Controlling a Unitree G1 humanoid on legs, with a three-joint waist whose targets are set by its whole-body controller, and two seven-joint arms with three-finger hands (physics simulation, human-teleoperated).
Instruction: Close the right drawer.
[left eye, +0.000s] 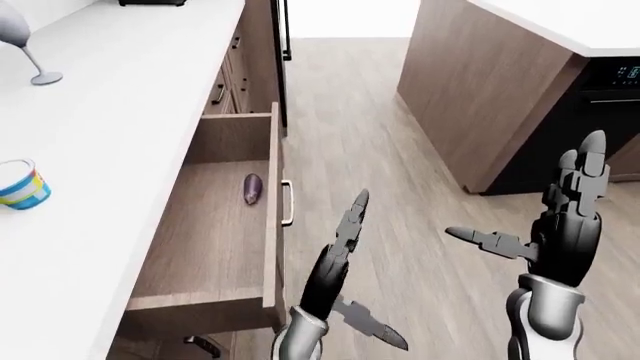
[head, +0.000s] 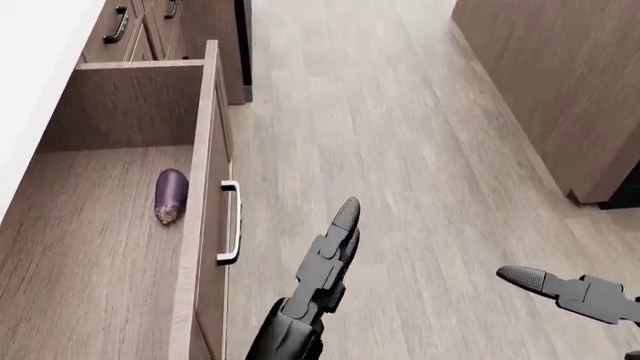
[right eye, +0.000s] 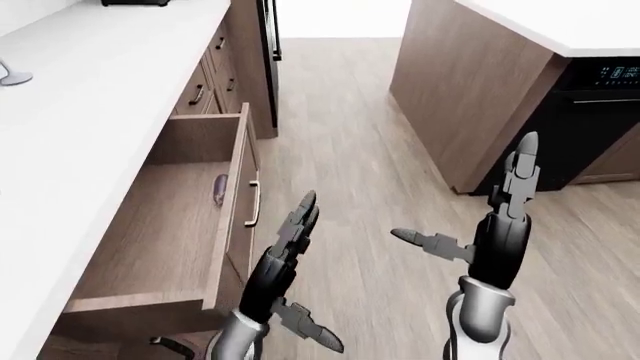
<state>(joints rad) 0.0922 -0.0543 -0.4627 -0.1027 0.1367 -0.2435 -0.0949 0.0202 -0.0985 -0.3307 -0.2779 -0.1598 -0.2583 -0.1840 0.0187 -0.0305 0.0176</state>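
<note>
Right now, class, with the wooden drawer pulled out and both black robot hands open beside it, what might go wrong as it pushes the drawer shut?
1. The open left hand hangs beside the drawer's metal bar handle, touching nothing; a fingertip push could glance off the wooden drawer front.
2. The purple eggplant lies loose inside; a hard shove may roll it.
3. The right hand is raised, well clear.

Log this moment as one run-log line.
drawer: open, eggplant inside | left hand: open, right of handle, not touching | right hand: open, raised, idle | step: push pending
</note>
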